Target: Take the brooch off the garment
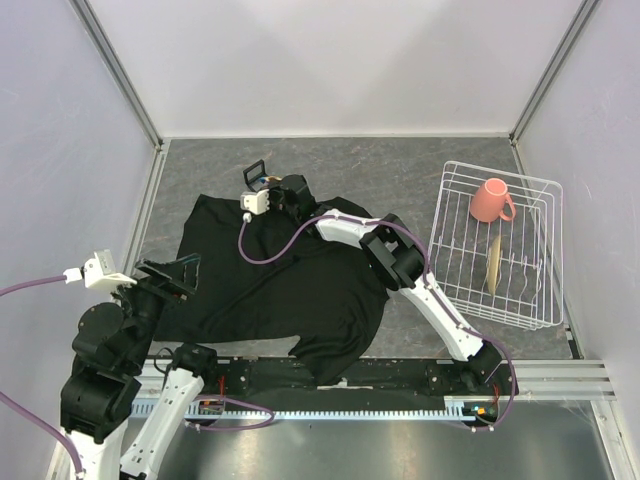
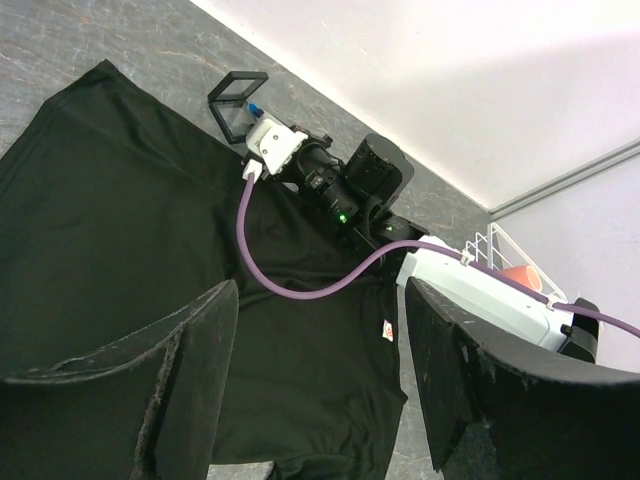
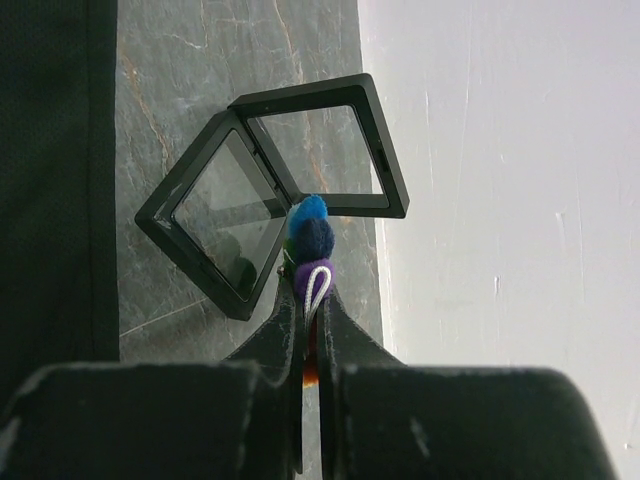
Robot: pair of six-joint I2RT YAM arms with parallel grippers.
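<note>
Right end effector (image 3: 311,305) grips one brooch (image 3: 311,238) at one open case (image 3: 300,92), beside one garment (image 1: 290,285); left end effector (image 2: 318,345) released; rack (image 1: 500,172) holds one mug (image 1: 488,200).

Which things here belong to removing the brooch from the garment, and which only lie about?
Job: small many-coloured flower-like brooch, black short-sleeved T-shirt, right gripper holding the brooch.
Lying about: white wire rack, pink mug, open black clear-paned case.
</note>
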